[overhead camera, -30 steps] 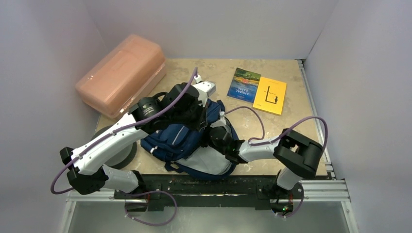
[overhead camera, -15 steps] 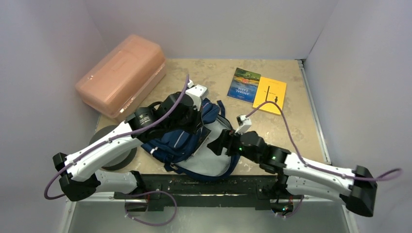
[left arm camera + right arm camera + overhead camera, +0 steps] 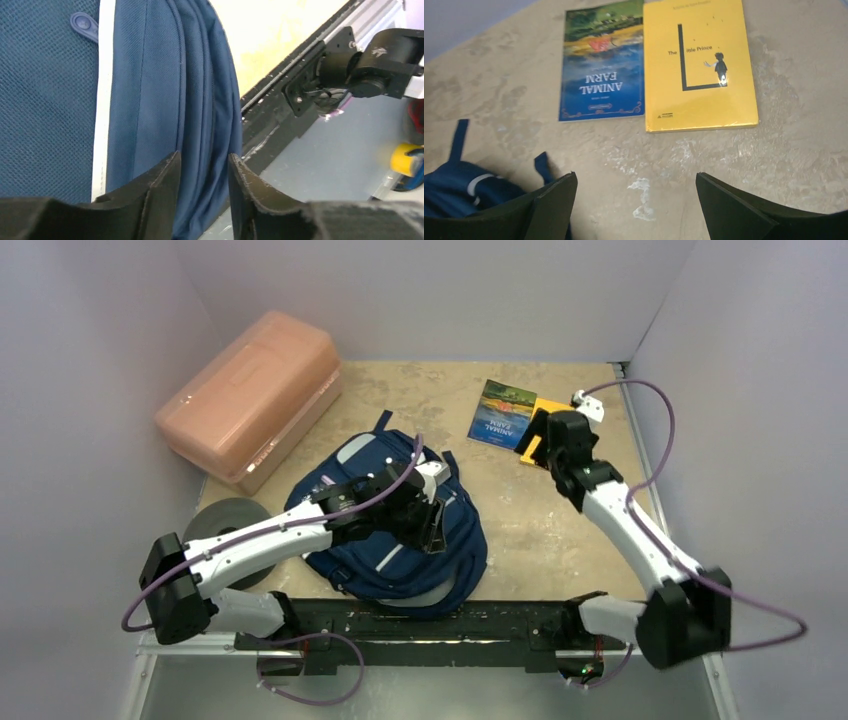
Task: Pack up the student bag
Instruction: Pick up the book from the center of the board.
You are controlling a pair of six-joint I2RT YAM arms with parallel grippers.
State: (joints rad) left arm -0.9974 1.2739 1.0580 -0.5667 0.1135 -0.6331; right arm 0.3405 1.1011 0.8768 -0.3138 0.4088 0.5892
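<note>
the left tool [image 3: 204, 161] rests over the student bag [image 3: 150, 75], which lies directly beneath it, fingers partly open; i cannot tell if they pinch fabric. the right tool [image 3: 636, 182] gapes wide, the yellow book [image 3: 696, 65] and blue book [image 3: 601, 65] just ahead, likely lining up a pick.

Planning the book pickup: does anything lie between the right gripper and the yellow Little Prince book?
Nothing visible does. Only bare table separates the right gripper from the Little Prince book; Animal Farm lies beside it.
</note>
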